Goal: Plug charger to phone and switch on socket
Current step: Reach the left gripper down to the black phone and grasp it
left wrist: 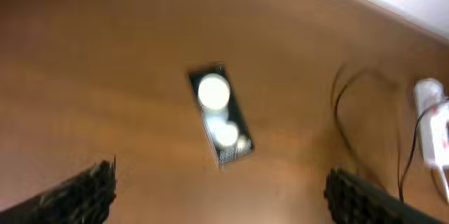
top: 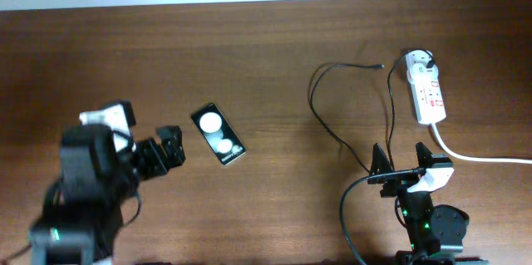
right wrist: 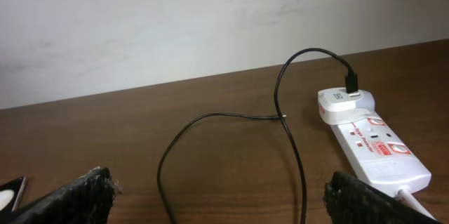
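The phone (top: 218, 135) lies flat on the table left of centre, its two white circles up; it also shows in the left wrist view (left wrist: 219, 122). My left gripper (top: 170, 149) is open and empty, just left of the phone and apart from it (left wrist: 221, 203). The socket (top: 428, 90) lies at the far right. The charger's white plug head (top: 421, 63) sits in its far end. The black cable (top: 320, 107) loops across the table and its connector tip (top: 382, 66) lies loose. My right gripper (top: 401, 164) is open and empty, nearer than the cable loop (right wrist: 280, 112).
The socket's thick white cord (top: 482, 158) runs off to the right edge. In the right wrist view the socket (right wrist: 372, 143) lies ahead right of the gripper (right wrist: 217, 199), and a white wall rises behind the table's far edge.
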